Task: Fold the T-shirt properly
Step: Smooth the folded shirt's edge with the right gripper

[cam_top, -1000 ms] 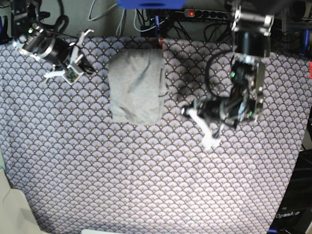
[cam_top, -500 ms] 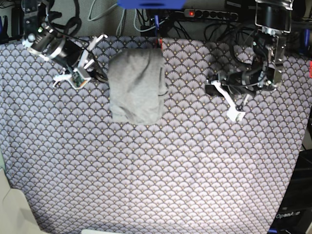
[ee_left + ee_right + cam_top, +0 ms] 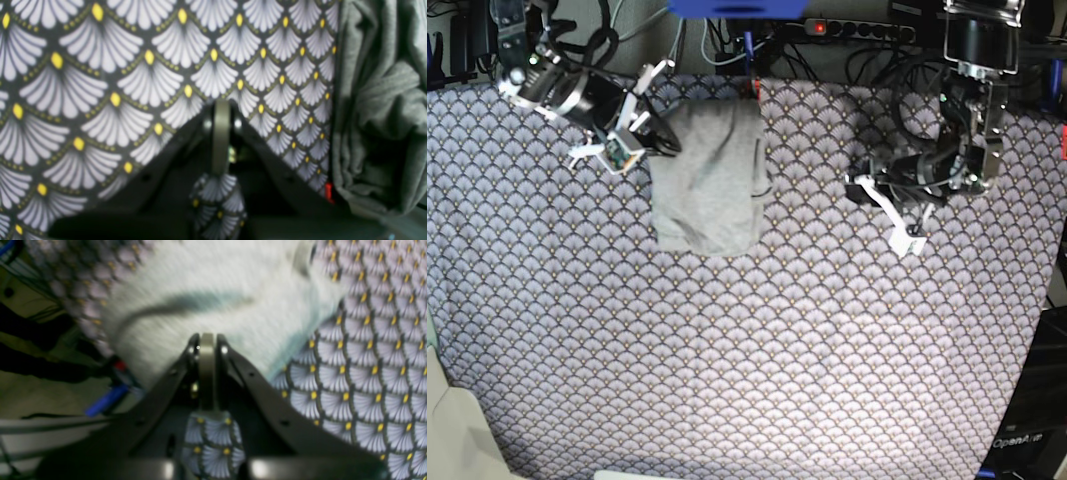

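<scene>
The T-shirt point(image 3: 707, 180) lies folded into a grey rectangle near the table's back edge, on the fan-scale tablecloth point(image 3: 757, 360). In the base view my right gripper point(image 3: 663, 138) sits at the shirt's upper left corner. In the right wrist view my right gripper point(image 3: 206, 340) is shut with nothing in it, over the blurred T-shirt point(image 3: 217, 303). My left gripper point(image 3: 862, 185) hangs well to the right of the shirt. In the left wrist view my left gripper point(image 3: 221, 108) is shut and empty above the tablecloth point(image 3: 140, 80), and the T-shirt point(image 3: 377, 116) fills the right edge.
Cables and a power strip point(image 3: 857, 30) run behind the table's back edge. A small red clip point(image 3: 752, 90) sits at the back edge by the shirt's top right corner. The tablecloth ends near the right edge point(image 3: 1027, 380) of the base view.
My right arm has moved right, from the back left corner up to the shirt's left edge. My left arm shifted a little further right and back, then held almost still.
</scene>
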### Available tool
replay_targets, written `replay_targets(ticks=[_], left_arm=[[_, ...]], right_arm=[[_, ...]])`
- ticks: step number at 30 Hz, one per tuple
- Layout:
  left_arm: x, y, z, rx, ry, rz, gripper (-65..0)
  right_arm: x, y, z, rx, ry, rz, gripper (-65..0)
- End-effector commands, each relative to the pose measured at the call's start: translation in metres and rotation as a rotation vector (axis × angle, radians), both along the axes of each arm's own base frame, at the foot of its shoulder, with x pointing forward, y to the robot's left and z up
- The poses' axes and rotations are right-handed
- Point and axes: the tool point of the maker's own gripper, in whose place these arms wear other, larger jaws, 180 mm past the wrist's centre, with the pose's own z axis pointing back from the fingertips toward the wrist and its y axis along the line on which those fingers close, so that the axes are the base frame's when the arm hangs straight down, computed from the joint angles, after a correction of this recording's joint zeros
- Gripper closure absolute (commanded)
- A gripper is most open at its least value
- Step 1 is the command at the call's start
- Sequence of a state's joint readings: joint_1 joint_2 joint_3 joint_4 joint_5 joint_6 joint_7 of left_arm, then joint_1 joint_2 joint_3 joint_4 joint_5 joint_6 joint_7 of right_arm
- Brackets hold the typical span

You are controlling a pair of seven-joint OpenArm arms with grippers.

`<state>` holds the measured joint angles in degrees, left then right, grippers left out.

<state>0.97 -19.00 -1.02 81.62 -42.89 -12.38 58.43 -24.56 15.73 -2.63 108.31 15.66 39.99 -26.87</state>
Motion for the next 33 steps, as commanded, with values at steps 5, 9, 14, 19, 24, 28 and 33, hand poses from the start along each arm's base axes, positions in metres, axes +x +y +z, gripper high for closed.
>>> replay_targets(ticks=[5,9,14,19,24,28,33], left_arm=[[0.011,-0.001,0.01,-0.011,-0.041,-0.001,0.0],[0.011,0.0,0.01,-0.011,-0.041,0.0,0.0],[0.017,-0.001,0.015,-0.013,-0.054,0.0,0.0],[0.021,-0.001,0.017,-0.013,-0.064,0.0,0.0],[0.022,-0.001,0.018,-0.013,-0.067,0.0,0.0],[0.022,-0.001,0.019,-0.013,-0.068,-0.001,0.0],[0.022,-0.002,0.019,-0.013,-0.07,-0.002,0.0]], right_arm=[[0.007,-0.01,-0.021,0.018,0.045,-0.035,0.0],[0.007,-0.01,-0.026,0.065,0.042,-0.06,0.0],[-0.003,0.003,-0.04,0.1,0.091,-0.054,0.0],[-0.008,0.017,-0.034,0.113,0.084,-0.012,0.0],[-0.002,0.017,0.012,0.087,-0.051,0.054,0.0],[0.002,0.016,0.033,0.071,-0.116,0.081,0.0],[-0.003,0.026,0.035,0.094,-0.111,0.097,0.0]])
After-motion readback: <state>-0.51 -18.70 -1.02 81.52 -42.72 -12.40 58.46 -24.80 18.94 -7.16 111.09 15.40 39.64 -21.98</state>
